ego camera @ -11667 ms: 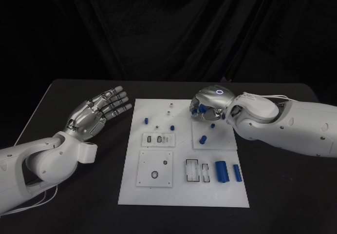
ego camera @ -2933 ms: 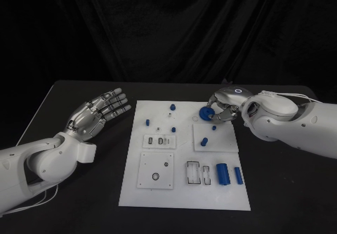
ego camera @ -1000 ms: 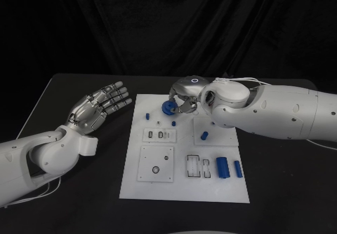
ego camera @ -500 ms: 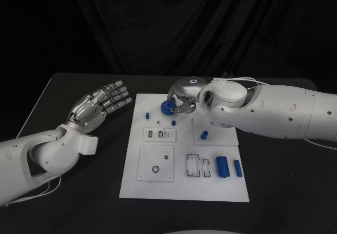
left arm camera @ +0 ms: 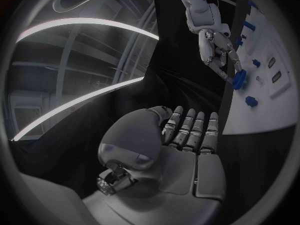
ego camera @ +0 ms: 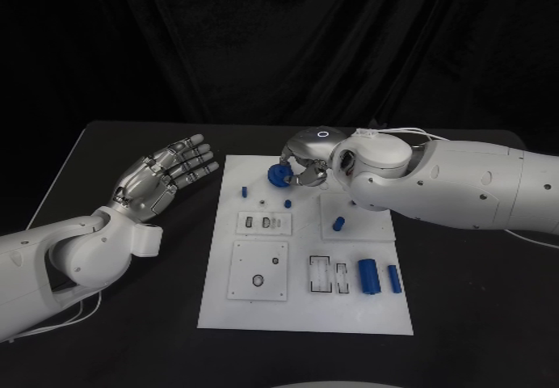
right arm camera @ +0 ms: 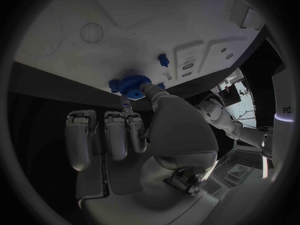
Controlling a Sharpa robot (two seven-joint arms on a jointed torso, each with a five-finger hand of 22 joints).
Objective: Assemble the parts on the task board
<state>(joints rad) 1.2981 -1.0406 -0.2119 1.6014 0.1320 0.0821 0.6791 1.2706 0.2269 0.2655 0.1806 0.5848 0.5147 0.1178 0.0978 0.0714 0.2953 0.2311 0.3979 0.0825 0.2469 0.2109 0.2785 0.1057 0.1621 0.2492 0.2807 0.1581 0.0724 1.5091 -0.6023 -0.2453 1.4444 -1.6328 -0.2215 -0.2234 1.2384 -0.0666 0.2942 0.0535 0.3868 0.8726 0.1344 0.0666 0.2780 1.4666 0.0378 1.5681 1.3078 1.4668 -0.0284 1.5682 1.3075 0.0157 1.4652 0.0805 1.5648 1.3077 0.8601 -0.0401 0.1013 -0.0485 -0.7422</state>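
Note:
My right hand (ego camera: 308, 160) pinches a blue toothed gear (ego camera: 279, 177) between thumb and fingertip, low over the far part of the white task board (ego camera: 305, 311). The right wrist view shows the gear (right arm camera: 132, 86) at the fingertips, close to the board (right arm camera: 75, 15), with a small blue peg (right arm camera: 163, 60) just past it. My left hand (ego camera: 161, 178) hovers with its fingers extended left of the board, holding nothing. From the left wrist, the left hand (left arm camera: 181, 150) lies flat and the right hand (left arm camera: 215, 50) holds the gear (left arm camera: 239, 79).
On the board stand a small blue peg (ego camera: 245, 191) at the far left, another (ego camera: 287, 204) near the middle and one (ego camera: 339, 224) on the raised right plate. Two blue cylinders (ego camera: 371, 277) lie at the near right beside rectangular slots (ego camera: 317, 275).
Earlier the right hand carried the gear from the board's far right corner leftward to the far middle. Over the last second it has hardly shifted. The left hand has stayed put.

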